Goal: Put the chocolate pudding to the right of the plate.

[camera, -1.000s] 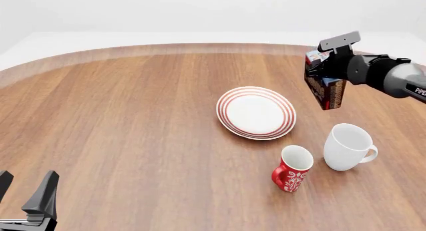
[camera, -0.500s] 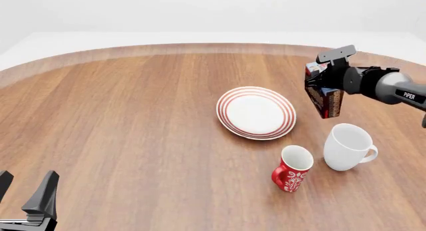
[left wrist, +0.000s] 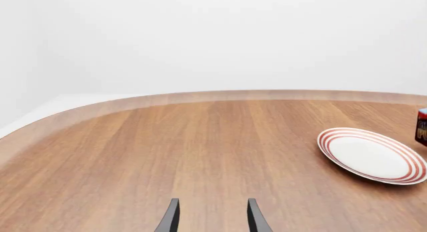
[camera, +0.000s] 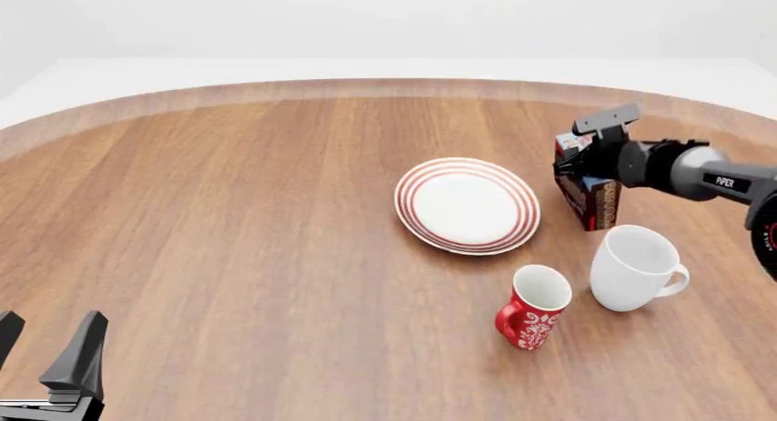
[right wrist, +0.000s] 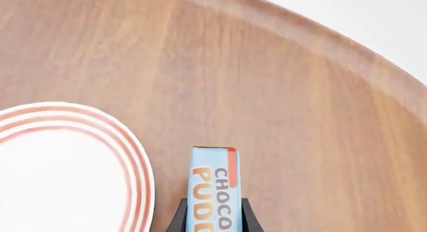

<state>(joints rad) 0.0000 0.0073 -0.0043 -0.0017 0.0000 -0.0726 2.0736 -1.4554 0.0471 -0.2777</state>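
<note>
right gripper [camera: 591, 166] pinches the pudding [camera: 588, 190] across its narrow faces, beside the plate [camera: 468, 205]; light, stiff carton.

A bare simulated scene: a round wooden table [camera: 243, 221] against blank white, with crockery and a pudding carton.

A broad wooden table [camera: 243, 221] with a curved far edge and warm brown grain carries a round white plate with concentric red rings [camera: 468, 205] right of centre. Nearer the camera stand a small red mug with white pattern [camera: 533, 307] and, just beside it to the right, a plain white mug [camera: 634, 267], both upright.
</note>
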